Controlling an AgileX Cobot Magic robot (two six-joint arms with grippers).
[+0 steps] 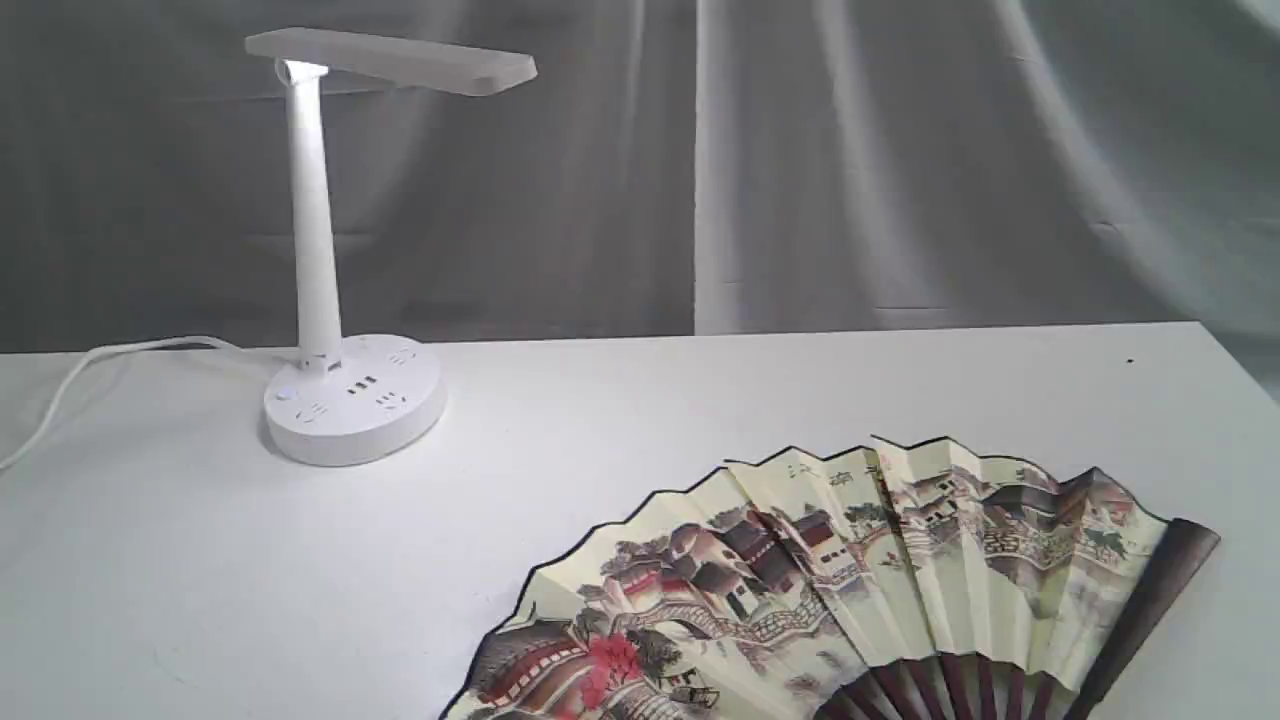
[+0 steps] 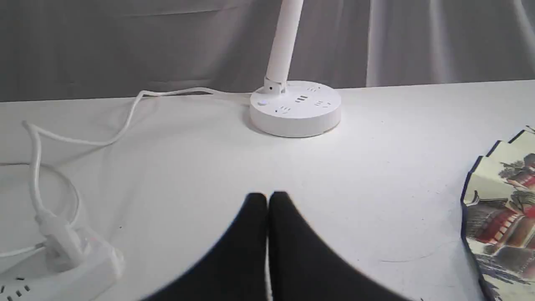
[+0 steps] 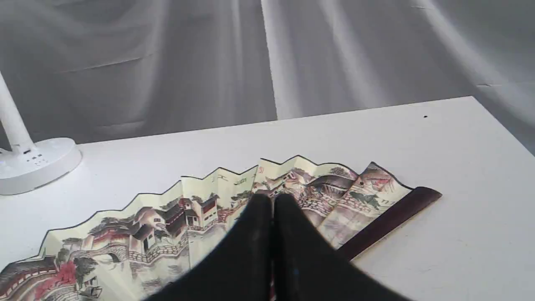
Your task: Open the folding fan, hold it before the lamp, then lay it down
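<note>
Left tool point(image 2: 267, 196), right tool point(image 3: 273, 198) closed, cream folding fan point(image 1: 850, 560) fully spread

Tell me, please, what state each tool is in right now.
Left tool: closed, holding nothing, over the table.
Right tool: closed, holding nothing, above the open folding fan.

**Q:** Entry one, the left side?
**A:** I log the left gripper point(image 2: 268, 195) as two black fingers point(image 2: 246, 242), pressed flat against each other along their length. Only a thin seam shows between them, and the tips are level and touching.

**Q:** Entry two, the right side?
**A:** I log the right gripper point(image 3: 272, 197) as the same type. Its black fingers point(image 3: 250, 246) are likewise pressed together, tip to tip.

**Q:** Arms and wrists?
**A:** I can't list them. They lie outside all my pictures.
</note>
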